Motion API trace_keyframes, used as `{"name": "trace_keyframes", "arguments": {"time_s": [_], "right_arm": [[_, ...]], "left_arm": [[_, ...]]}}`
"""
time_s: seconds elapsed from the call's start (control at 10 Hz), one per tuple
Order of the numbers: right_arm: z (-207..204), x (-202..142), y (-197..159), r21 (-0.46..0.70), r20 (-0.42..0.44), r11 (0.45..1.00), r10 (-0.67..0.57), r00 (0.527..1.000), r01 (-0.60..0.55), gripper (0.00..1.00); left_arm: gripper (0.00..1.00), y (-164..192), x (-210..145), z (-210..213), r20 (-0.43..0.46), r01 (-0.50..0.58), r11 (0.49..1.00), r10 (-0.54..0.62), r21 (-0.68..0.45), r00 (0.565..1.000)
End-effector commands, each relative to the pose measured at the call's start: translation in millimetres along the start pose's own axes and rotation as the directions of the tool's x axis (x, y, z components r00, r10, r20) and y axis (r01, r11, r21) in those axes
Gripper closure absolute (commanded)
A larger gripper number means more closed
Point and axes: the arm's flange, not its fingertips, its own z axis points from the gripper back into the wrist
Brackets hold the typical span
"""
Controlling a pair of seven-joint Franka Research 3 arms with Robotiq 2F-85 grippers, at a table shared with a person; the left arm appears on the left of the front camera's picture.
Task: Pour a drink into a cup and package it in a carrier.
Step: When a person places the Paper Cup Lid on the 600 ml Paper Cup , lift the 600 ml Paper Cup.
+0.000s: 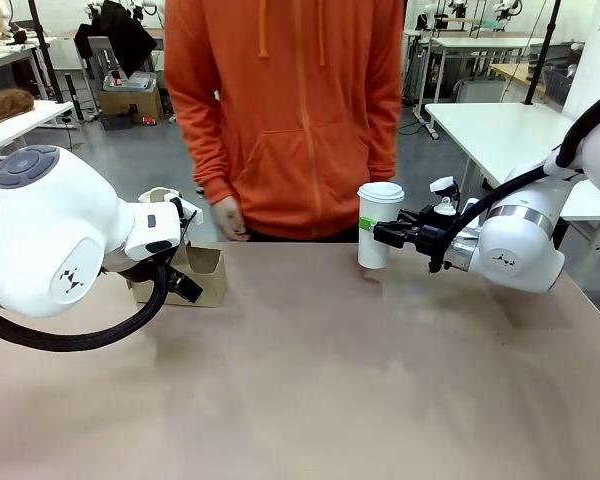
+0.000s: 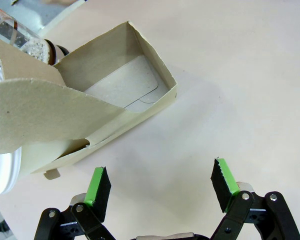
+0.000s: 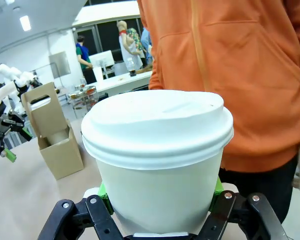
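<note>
My right gripper (image 1: 378, 236) is shut on the tall white cup (image 1: 379, 225), which wears a white lid and stands upright at the table's far edge, in front of the person. In the right wrist view the cup (image 3: 157, 150) is close up, with a green pad (image 3: 216, 187) pressed to each side. Far left stands the brown carrier (image 1: 206, 276). My left gripper (image 2: 161, 185) hangs open just above and beside it, holding nothing. One slot of the carrier (image 2: 117, 90) is empty. The glass jug (image 2: 12, 32) peeks out behind it; the drink inside is hard to see.
A person in an orange hoodie (image 1: 290, 110) stands at the far edge with one hand (image 1: 228, 216) near the carrier. A white round rim (image 2: 2, 172) shows beside the carrier's handle panel. The brown tabletop (image 1: 310, 380) lies bare between the arms.
</note>
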Motion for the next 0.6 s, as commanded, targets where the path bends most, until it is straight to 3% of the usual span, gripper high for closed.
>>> {"name": "trace_keyframes", "arguments": {"time_s": [0.0, 0.5], "right_arm": [[-2.6, 5.0, 1.8, 0.001, 0.007, 1.000, 0.006, 1.000, -0.006, 0.20], [-2.6, 5.0, 1.8, 0.001, 0.007, 1.000, 0.006, 1.000, -0.006, 0.20]], "left_arm": [[0.00, -0.1, 0.0, 0.4, 0.001, 0.000, 1.000, 0.000, -0.001, 1.000], [0.00, -0.1, 0.0, 0.4, 0.001, 0.000, 1.000, 0.000, -0.001, 1.000]]}}
